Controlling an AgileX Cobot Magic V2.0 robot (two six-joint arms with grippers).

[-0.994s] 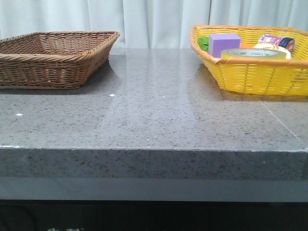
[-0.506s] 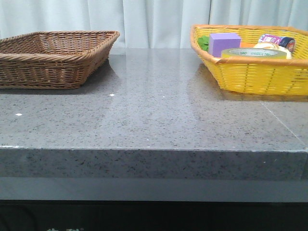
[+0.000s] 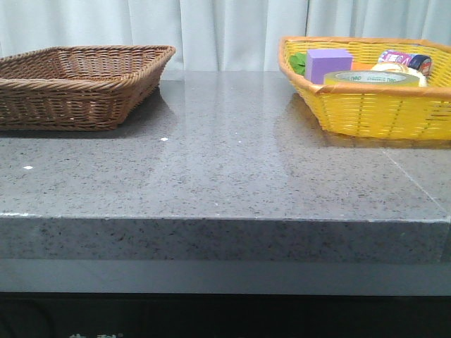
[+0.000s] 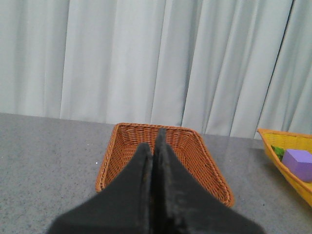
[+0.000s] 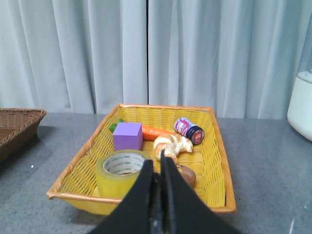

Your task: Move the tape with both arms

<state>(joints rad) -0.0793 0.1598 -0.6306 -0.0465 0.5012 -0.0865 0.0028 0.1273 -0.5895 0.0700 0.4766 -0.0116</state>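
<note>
The tape (image 5: 118, 174), a wide yellow-green roll with a pale core, lies flat in the near left corner of the yellow basket (image 5: 214, 161). In the front view the tape (image 3: 373, 78) just clears the basket's front rim (image 3: 380, 113). My right gripper (image 5: 157, 165) is shut and empty, hovering in front of that basket, just right of the tape. My left gripper (image 4: 154, 141) is shut and empty, in front of the brown wicker basket (image 4: 200, 151). Neither arm shows in the front view.
The yellow basket also holds a purple block (image 5: 127, 136), a carrot (image 5: 157, 130), a croissant (image 5: 172, 145), a small jar (image 5: 188, 130) and a brown item (image 5: 187, 175). The brown basket (image 3: 77, 84) is empty. A white container (image 5: 301, 105) stands on the grey stone table (image 3: 225, 155), off to the basket's right side.
</note>
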